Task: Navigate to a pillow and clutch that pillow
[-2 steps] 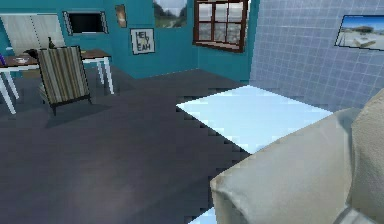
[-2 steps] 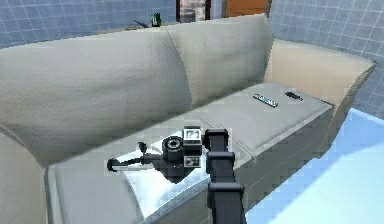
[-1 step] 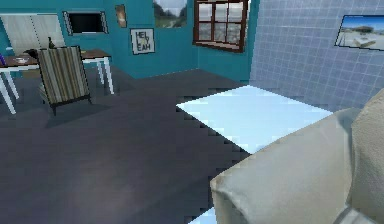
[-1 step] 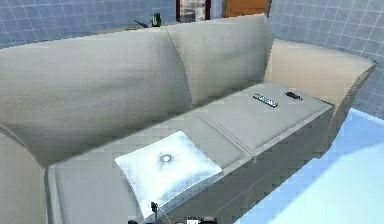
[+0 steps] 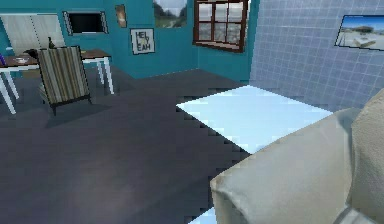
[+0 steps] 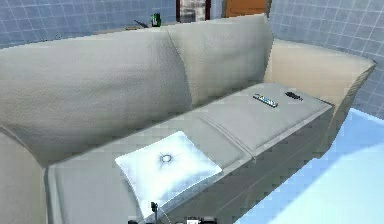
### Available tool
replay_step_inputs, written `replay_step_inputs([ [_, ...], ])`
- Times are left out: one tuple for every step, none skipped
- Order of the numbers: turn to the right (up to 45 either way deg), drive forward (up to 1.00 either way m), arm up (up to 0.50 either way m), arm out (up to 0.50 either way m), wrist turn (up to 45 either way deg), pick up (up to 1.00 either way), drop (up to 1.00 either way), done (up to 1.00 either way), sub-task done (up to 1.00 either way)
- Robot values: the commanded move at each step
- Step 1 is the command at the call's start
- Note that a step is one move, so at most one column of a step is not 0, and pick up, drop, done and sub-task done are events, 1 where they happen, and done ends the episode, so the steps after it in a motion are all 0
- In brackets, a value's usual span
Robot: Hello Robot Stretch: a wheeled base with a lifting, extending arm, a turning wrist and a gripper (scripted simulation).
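- Where the arm side view meets its bottom edge, the tool (image 6: 155, 211) appears as thin dark fingers. Whether it holds anything cannot be told, since the pillow lies just behind it.
- Pillow (image 6: 168, 165): white, square, flat on the seat cushion of the beige sofa (image 6: 120, 85), near the tool.
- Two small dark things (image 6: 265, 100) rest on the next seat cushion, well apart from the pillow.
- Forward view: pale rug (image 5: 250, 112) beside the sofa's arm, striped chair (image 5: 63, 75) across the room.
- Step, as judged: approach not yet complete, grasp pending. The next move calls for reaching out and settling the tool onto the pillow's middle.
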Motion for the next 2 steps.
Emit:
replay_step_inputs([
  [0.0,0.0,0.1,0.0,0.0,0.0,0.0,0.0,0.0],
  [0.0,0.0,0.0,0.0,0.0,0.0,0.0,1.0,0.0],
])
